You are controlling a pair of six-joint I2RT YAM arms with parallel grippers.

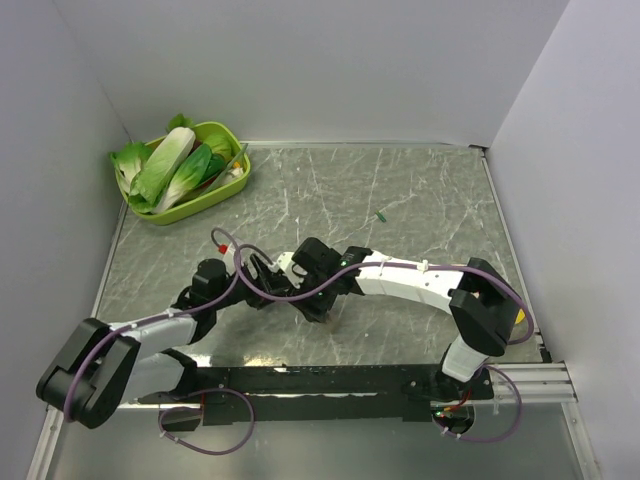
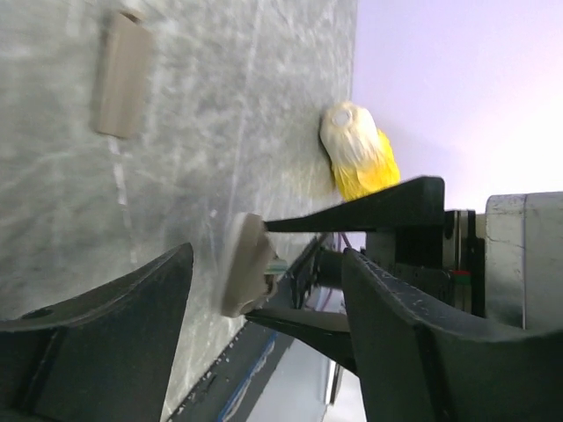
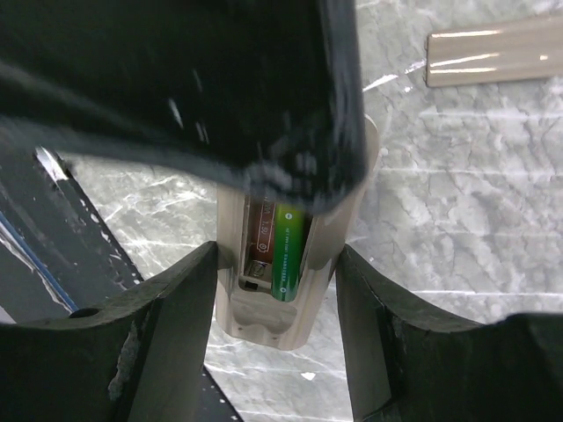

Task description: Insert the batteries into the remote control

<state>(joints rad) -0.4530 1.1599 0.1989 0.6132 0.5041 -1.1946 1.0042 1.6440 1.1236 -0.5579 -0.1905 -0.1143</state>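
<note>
- Right gripper is clamped on the remote control, held at the centre just ahead of the arm bases. The compartment is open. The seated battery fills one slot and the slot beside it looks empty.
- Left gripper hangs right over that compartment, jaws apart, nothing visibly held. Risk: a bump twists the remote in the pinch or pops the cell out.
- Battery cover lies on the table, off to the side.
- Second battery lies well apart, further out. It's tiny and round, so it could roll, get picked skewed, or go in reversed.
</note>
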